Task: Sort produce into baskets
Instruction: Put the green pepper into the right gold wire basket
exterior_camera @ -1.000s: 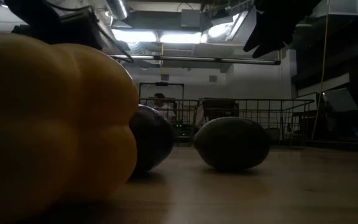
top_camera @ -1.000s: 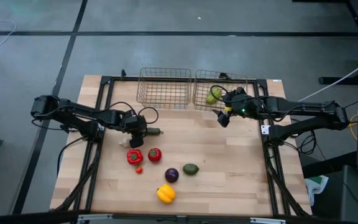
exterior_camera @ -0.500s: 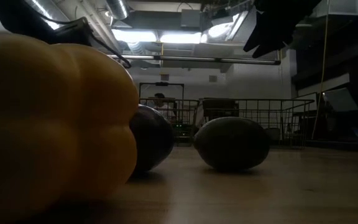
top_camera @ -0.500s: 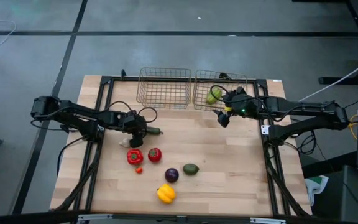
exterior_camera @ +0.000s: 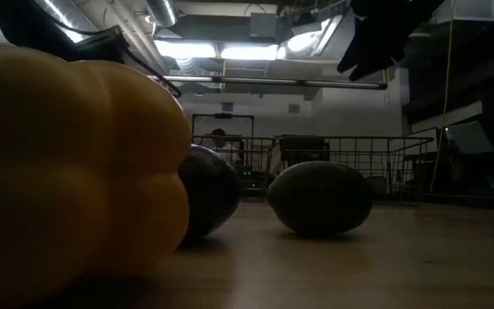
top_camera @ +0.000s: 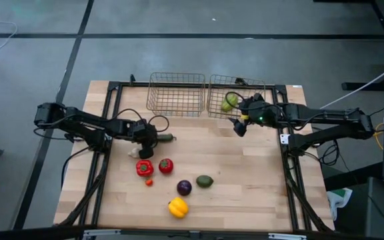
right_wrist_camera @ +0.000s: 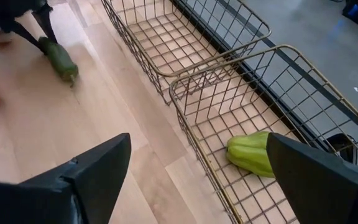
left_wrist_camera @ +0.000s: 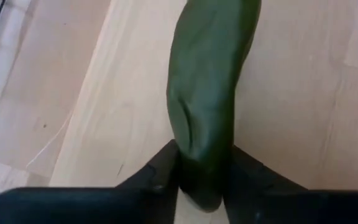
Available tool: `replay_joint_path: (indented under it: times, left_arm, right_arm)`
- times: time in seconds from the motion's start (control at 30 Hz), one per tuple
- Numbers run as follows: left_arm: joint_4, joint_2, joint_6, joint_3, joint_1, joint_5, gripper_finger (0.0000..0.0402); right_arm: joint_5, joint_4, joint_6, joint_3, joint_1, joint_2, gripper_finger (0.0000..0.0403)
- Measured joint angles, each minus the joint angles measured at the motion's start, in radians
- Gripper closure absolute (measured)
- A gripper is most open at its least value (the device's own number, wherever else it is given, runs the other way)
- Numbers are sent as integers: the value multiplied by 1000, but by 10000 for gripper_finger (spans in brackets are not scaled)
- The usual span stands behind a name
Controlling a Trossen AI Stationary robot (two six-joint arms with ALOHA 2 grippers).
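Observation:
A long dark green vegetable lies on the table left of centre, with my left gripper shut on its left end. My right gripper hangs open above the table, just in front of the right wire basket. In that basket lies a light green piece. The left basket stands beside it. Nearer the front edge are a red pepper, a red tomato, a purple ball, a green oval piece and a yellow pepper. My left gripper pinches the long green vegetable's near, left end between its two fingers, one on each side. The fingers slant down from the table's left. The rest of the vegetable reaches away from them toward the right, along the tabletop.
A small orange bit lies by the red pepper and a white bit just in front of my left gripper. Both baskets stand at the table's far edge. Bare wood stretches across the right half.
My left gripper has come down a little at the green vegetable's left end. The vegetable lies where it lay.

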Motion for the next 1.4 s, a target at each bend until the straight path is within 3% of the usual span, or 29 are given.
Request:
replay_joint_path:
  times: [0.6,0.87,1.1,1.4]
  left_arm:
    - [14,0,-9,267,1,-11,321]
    - [411,18,52,298,14,-11,317]
    - [746,148,39,318,80,-11,320]
    - [748,449,27,601,171,-10,313]
  right_arm:
    - [0,-3,-102,0,0,0,29]
    - [0,22,-102,0,0,0,29]
    - [0,63,-104,0,0,0,29]
    - [0,100,-153,0,0,0,29]
